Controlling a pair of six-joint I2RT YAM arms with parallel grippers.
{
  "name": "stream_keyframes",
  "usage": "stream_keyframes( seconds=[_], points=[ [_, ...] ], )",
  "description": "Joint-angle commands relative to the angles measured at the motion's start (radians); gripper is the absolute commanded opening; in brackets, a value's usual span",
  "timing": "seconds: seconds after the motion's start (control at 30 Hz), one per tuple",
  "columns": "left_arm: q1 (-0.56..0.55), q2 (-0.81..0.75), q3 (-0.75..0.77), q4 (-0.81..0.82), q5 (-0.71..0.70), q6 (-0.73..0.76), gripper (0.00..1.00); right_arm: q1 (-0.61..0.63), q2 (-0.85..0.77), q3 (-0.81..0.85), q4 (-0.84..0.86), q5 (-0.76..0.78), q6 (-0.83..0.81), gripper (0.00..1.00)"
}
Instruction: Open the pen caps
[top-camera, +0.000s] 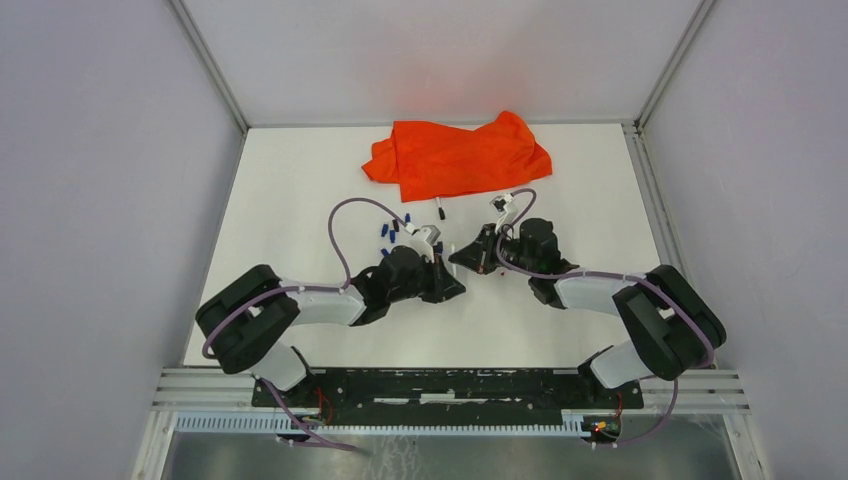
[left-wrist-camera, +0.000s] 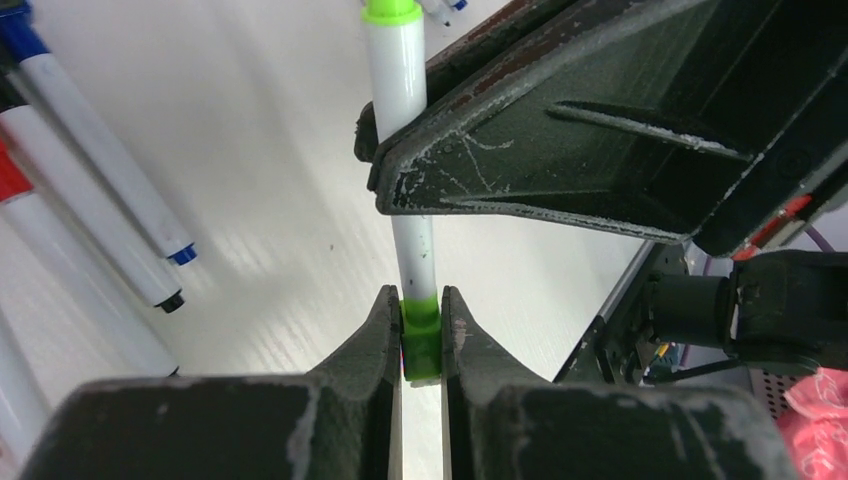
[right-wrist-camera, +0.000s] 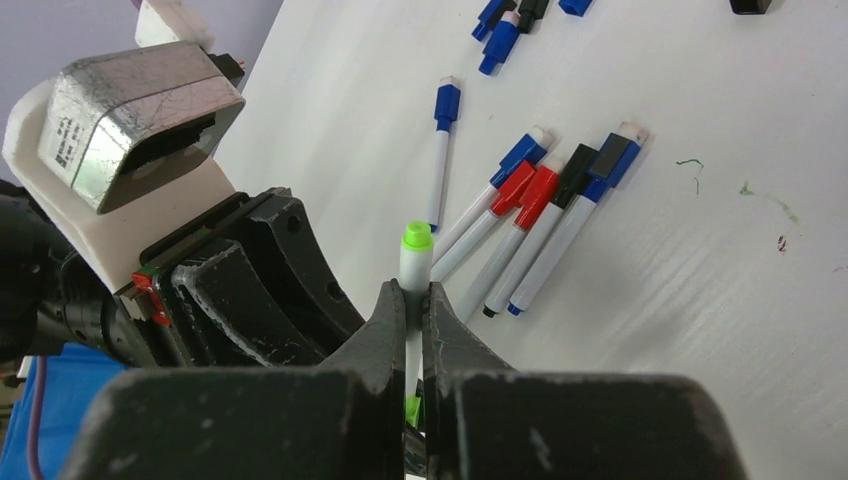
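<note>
With left end effector (left-wrist-camera: 421, 305) closed on green cap (left-wrist-camera: 421, 345) at 6 o'clock and right end effector (right-wrist-camera: 413, 297) clamping barrel (left-wrist-camera: 415, 250) toward 12, held opposed for straight pull-off.

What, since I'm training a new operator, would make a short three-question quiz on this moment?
1. True or false: the left claw is shut on the pen's white barrel.
2. The cap clamped between fingers is: A blue, B green, C red.
3. Fill in: the white barrel is clamped by the ____ claw.
Key: 1 false, it grips the cap; 2 B; 3 right claw.
</note>
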Motion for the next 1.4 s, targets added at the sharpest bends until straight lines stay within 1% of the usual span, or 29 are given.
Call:
stream_keyframes(
  seconds=[0.0, 0.1, 0.2, 0.37, 0.43, 0.5, 0.57, 0.67, 0.77, 0.87, 0.93, 1.0, 1.13, 1.27, 1.37],
  points=[
    [-0.05, 0.015, 0.016, 0.075, 0.36, 0.081, 0.02, -0.087, -0.012, 0.048, 0.157, 0.077, -0.101, 0.0],
    [-0.05, 0.034, 0.027, 0.115, 0.446, 0.071, 0.02, -0.114, 0.0, 0.052, 0.188, 0.031, -0.108, 0.0],
    [-0.051, 0.05, 0.022, 0.158, 0.495, 0.055, 0.02, -0.133, -0.002, 0.053, 0.188, 0.019, -0.116, 0.0],
    [-0.05, 0.073, 0.017, 0.188, 0.539, 0.046, 0.02, -0.155, -0.021, 0.051, 0.165, 0.029, -0.127, 0.0],
    [-0.049, 0.073, 0.016, 0.173, 0.522, 0.048, 0.02, -0.163, -0.034, 0.051, 0.127, 0.063, -0.136, 0.0],
    [-0.05, 0.06, 0.019, 0.117, 0.45, 0.062, 0.02, -0.163, -0.056, 0.062, 0.056, 0.113, -0.16, 0.0],
    [-0.05, 0.036, 0.036, 0.018, 0.323, 0.087, 0.02, -0.162, -0.078, 0.076, -0.031, 0.186, -0.176, 0.0],
    [-0.056, -0.009, 0.072, -0.148, 0.034, 0.072, 0.02, -0.162, -0.11, 0.1, -0.153, 0.296, -0.198, 0.0],
    [-0.079, -0.035, 0.123, -0.347, -0.287, 0.004, 0.02, -0.163, -0.136, 0.119, -0.234, 0.386, -0.226, 0.0],
    [-0.103, -0.028, 0.182, -0.467, -0.446, -0.036, 0.02, -0.162, -0.155, 0.128, -0.278, 0.441, -0.25, 0.0],
    [-0.113, -0.012, 0.214, -0.543, -0.508, -0.06, 0.02, -0.162, -0.168, 0.129, -0.293, 0.467, -0.262, 0.0],
    [-0.121, 0.006, 0.23, -0.584, -0.538, -0.076, 0.02, -0.163, -0.18, 0.132, -0.305, 0.512, -0.276, 0.0],
    [-0.127, 0.022, 0.213, -0.599, -0.553, -0.085, 0.02, -0.163, -0.196, 0.146, -0.312, 0.54, -0.299, 0.0],
    [-0.132, 0.021, 0.183, -0.587, -0.548, -0.08, 0.02, -0.162, -0.197, 0.178, -0.32, 0.537, -0.309, 0.0],
    [-0.146, 0.03, 0.175, -0.541, -0.493, -0.016, 0.02, -0.164, -0.193, 0.21, -0.325, 0.52, -0.321, 0.0]
  ],
)
